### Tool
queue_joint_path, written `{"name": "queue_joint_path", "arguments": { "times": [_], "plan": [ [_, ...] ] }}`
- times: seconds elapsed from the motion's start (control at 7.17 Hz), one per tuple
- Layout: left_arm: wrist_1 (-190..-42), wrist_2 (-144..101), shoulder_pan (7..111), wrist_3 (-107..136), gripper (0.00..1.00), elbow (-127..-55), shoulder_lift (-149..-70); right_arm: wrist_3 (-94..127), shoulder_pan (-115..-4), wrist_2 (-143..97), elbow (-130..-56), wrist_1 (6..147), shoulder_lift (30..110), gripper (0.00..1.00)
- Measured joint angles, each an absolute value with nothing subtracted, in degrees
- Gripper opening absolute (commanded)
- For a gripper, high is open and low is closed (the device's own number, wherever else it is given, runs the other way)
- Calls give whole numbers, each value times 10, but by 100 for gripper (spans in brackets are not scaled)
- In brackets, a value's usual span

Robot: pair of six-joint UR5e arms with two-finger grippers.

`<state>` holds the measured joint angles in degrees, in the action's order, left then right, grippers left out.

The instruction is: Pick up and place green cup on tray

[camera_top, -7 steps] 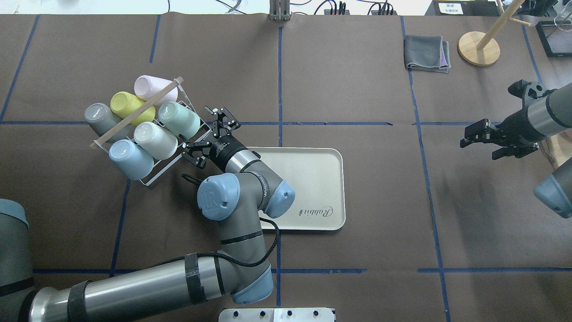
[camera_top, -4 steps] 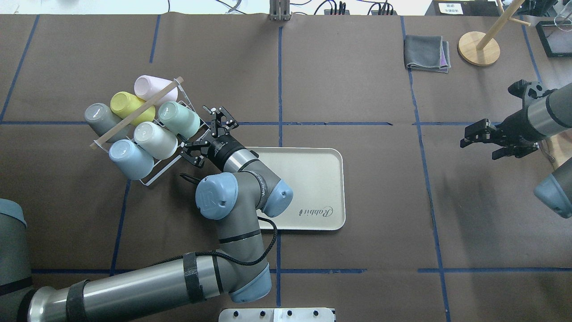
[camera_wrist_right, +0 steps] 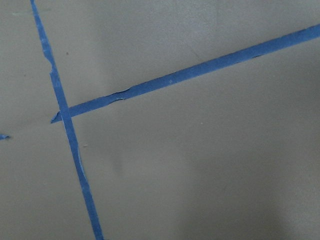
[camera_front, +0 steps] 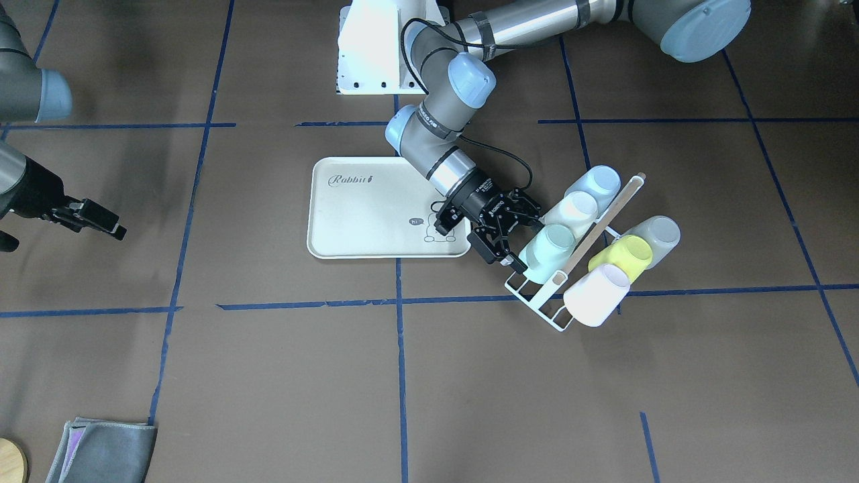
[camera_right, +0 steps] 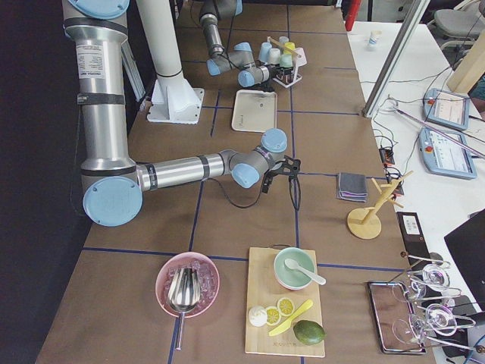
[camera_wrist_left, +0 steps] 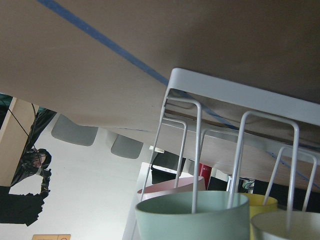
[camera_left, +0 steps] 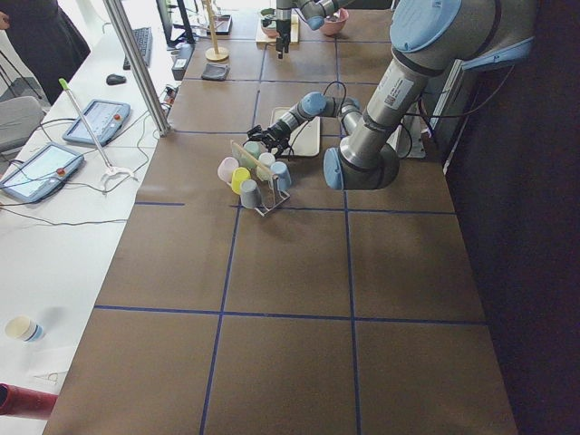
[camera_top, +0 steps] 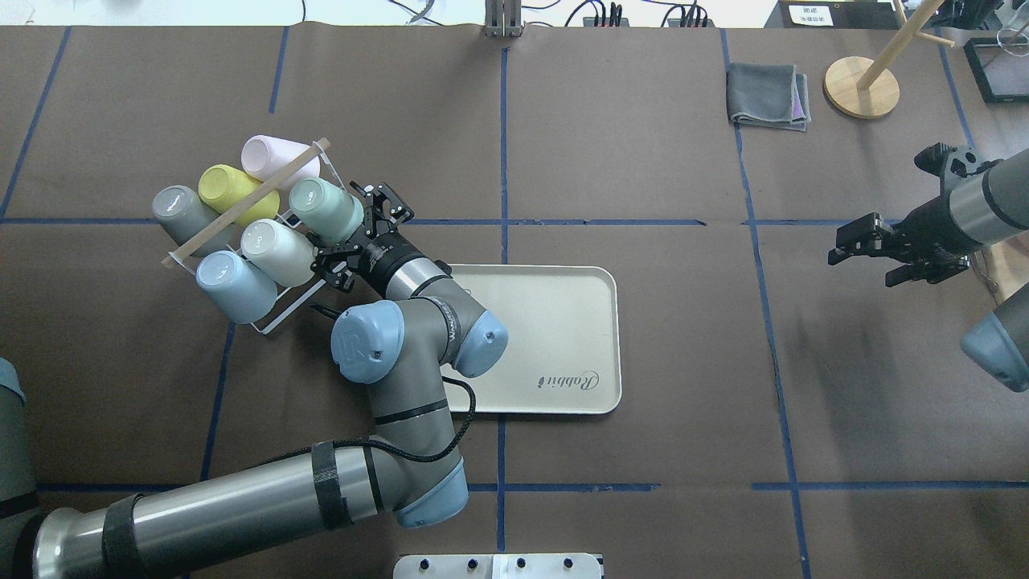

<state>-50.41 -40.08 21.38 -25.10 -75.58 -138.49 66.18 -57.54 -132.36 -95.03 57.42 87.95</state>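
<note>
The green cup is a pale mint tumbler lying tilted on a peg of the white wire rack, at the rack's end nearest the tray. It also shows in the front view and fills the bottom of the left wrist view. My left gripper is open, with a finger on each side of the cup's mouth end; contact is not visible. The cream tray with "Rabbit" script lies beside the rack, partly under my left arm. My right gripper is open and empty, far to the right.
The rack also holds a yellow-green cup, a pink cup, a grey cup, a light blue cup and a whitish cup under a wooden bar. A grey cloth and a wooden stand base sit at the far right.
My left gripper has moved only slightly left, and was already at the mint cup's mouth end. The right arm has not moved.
</note>
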Motion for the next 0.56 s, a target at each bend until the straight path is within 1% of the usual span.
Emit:
{"name": "queue_joint_path", "arguments": {
  "times": [0.14,0.28,0.56],
  "plan": [
    [-510,-401,215,-252,98,-756,-1381,662,-576,-1324,-951,574,879,100],
    [-511,-401,216,-253,95,-756,-1380,662,-576,-1324,-951,575,879,100],
    [-512,-401,217,-255,78,-757,-1379,662,-576,-1324,-952,574,879,100]
  ]
}}
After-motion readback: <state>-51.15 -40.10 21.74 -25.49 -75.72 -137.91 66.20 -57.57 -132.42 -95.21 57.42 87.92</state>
